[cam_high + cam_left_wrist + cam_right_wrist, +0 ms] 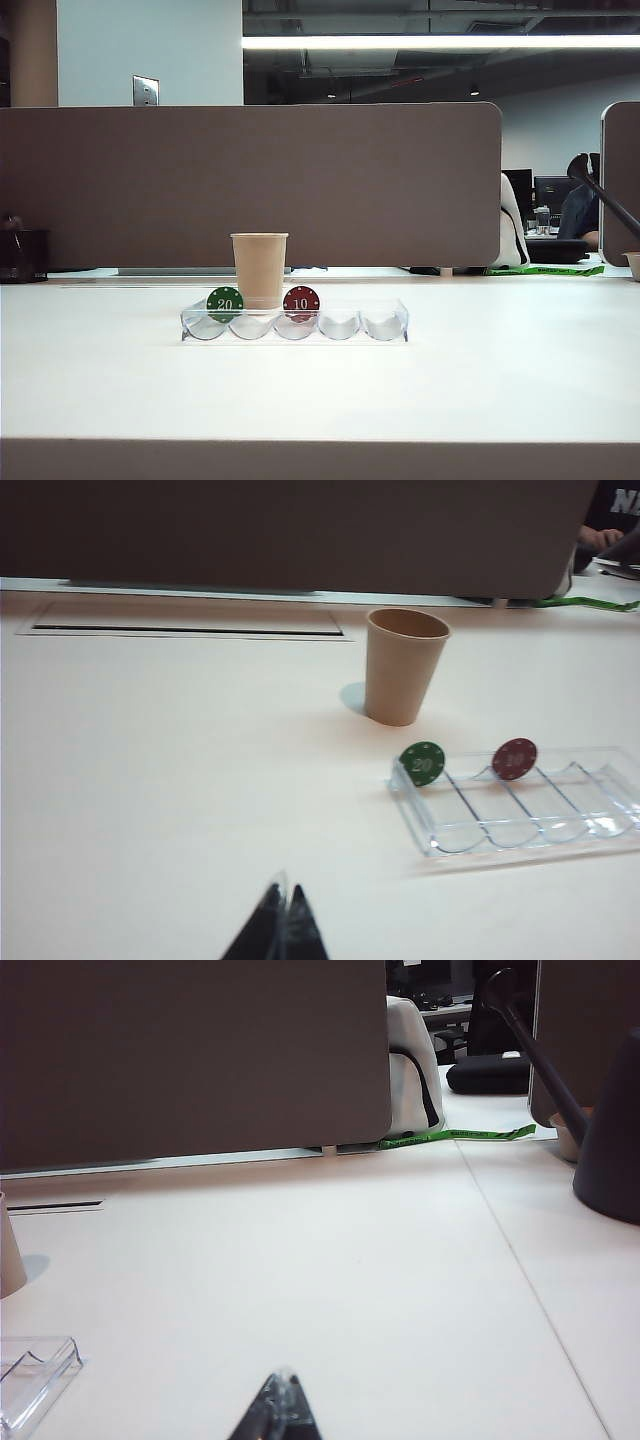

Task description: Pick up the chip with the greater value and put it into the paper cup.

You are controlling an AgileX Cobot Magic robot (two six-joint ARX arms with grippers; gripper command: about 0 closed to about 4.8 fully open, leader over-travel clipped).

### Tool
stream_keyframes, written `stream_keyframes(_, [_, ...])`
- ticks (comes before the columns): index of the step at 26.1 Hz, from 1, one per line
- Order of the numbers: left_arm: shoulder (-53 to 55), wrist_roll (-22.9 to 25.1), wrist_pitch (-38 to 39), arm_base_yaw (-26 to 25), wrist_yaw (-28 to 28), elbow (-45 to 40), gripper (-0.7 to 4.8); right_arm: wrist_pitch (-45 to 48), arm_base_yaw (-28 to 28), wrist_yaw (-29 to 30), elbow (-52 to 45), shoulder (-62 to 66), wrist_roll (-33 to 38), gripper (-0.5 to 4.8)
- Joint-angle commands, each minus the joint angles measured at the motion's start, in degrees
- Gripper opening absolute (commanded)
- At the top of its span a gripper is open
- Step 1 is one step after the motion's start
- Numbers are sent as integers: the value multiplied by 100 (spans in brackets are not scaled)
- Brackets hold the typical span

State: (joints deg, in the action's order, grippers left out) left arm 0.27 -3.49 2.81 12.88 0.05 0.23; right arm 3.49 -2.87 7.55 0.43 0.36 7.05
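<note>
Left pincer (283,920) shut and empty, right pincer (280,1405) closed too, both low over the tabletop (480,380); no black 100 chip visible, maybe already inside paper cup (405,665) behind clear rack (520,815)

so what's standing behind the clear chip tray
The paper cup stands behind the clear tray, between the green chip and red chip. The cup's inside isn't visible.
</note>
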Motion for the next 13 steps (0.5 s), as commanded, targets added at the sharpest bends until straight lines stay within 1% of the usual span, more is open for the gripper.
stream_keyframes(1, [2,52,42,4,-407,17,-5,-131,-4,15,-9,2,2,-4])
stream_keyframes(2, [2,286,-33,4,-376,17,-5,-114,0,26,-9,2,-24,-4])
stream_keyframes(4, [2,376,-175,-9,-424,17,-5,114,-2,79,-9,2,-321,-5])
stream_keyframes(5, [2,402,-243,-59,-461,17,-5,240,-9,199,-9,2,-450,-5])
stream_keyframes(10, [2,361,-330,-470,-361,17,-5,289,-4,313,-9,2,-603,-5])
stream_keyframes(13, [2,304,-393,-776,13,20,-5,295,-7,308,-9,2,-601,-5])
